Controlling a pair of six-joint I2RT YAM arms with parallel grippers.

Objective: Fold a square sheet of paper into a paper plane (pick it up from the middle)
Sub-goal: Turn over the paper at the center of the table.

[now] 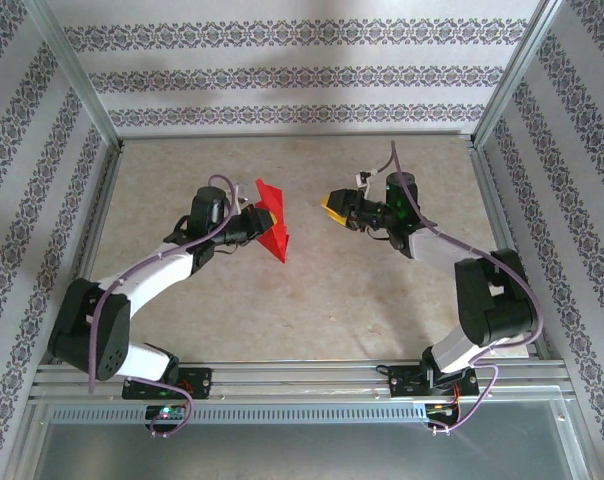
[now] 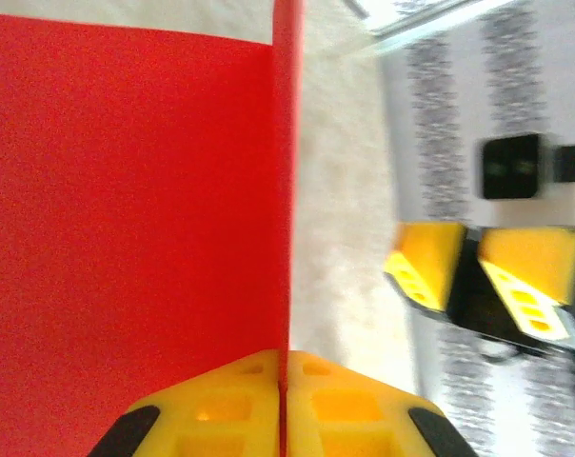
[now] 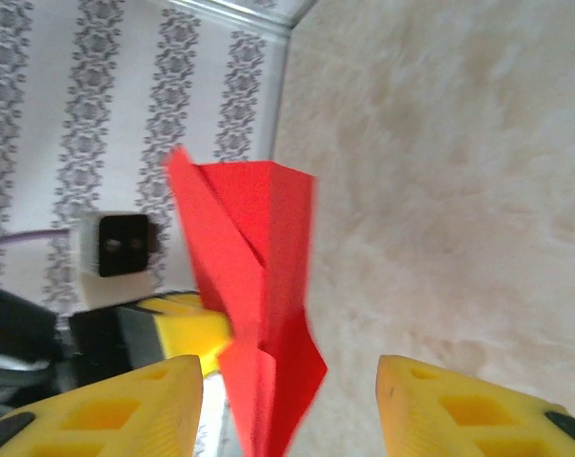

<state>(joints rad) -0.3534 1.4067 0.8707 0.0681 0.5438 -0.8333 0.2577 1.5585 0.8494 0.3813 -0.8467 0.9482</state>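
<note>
The red paper plane (image 1: 276, 228) is a narrow folded dart, held off the table with its point toward the near edge. My left gripper (image 1: 262, 221) is shut on it from the left. In the left wrist view the yellow jaws (image 2: 284, 371) pinch the thin folded edge, and a flat red wing (image 2: 126, 190) spreads to the left. My right gripper (image 1: 330, 208) hovers open to the right of the plane, apart from it. In the right wrist view the plane (image 3: 254, 286) hangs ahead of the wide-spread right gripper (image 3: 287, 376), and neither finger touches it.
The beige table surface (image 1: 312, 300) is bounded by a metal frame (image 1: 482, 140) and patterned walls. The left gripper's yellow finger (image 3: 188, 328) shows behind the plane in the right wrist view. The right gripper (image 2: 468, 276) appears in the left wrist view.
</note>
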